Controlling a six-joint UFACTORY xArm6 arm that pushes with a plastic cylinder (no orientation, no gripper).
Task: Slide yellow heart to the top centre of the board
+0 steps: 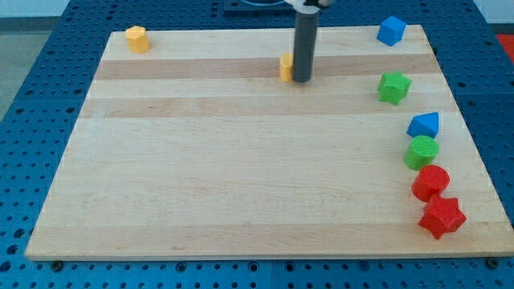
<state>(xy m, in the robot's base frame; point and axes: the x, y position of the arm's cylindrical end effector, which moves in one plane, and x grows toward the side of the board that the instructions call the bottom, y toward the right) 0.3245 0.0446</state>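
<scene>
Camera view, only one. My tip (301, 80) is down on the worktop (241, 185), near the top centre. No jaws on this tool, it's a bare rod, so nothing is clamped or let go; it can only push.

Yellow heart (286, 67) sits immediately to the tip's left in the view, touching or as good as touching the rod. The rod hides its right side, so the heart shape isn't really readable; I'm going by colour and position.

Progress, my read: the heart is still a bit right of top centre, well below the top edge. Task doesn't look done yet. A push toward the view's top and to the left is still needed.

Others, relative to the tip:
- yellow block (137, 38), far left, top corner, shape unclear
- blue cube (391, 30), right and slightly up
- green star (393, 87), right, about level
- blue triangular block (424, 125), green cylinder (422, 152), red cylinder (431, 182), red star (442, 217), stacked down the right edge, well apart from the tip

Nothing is near the heart's path.
</scene>
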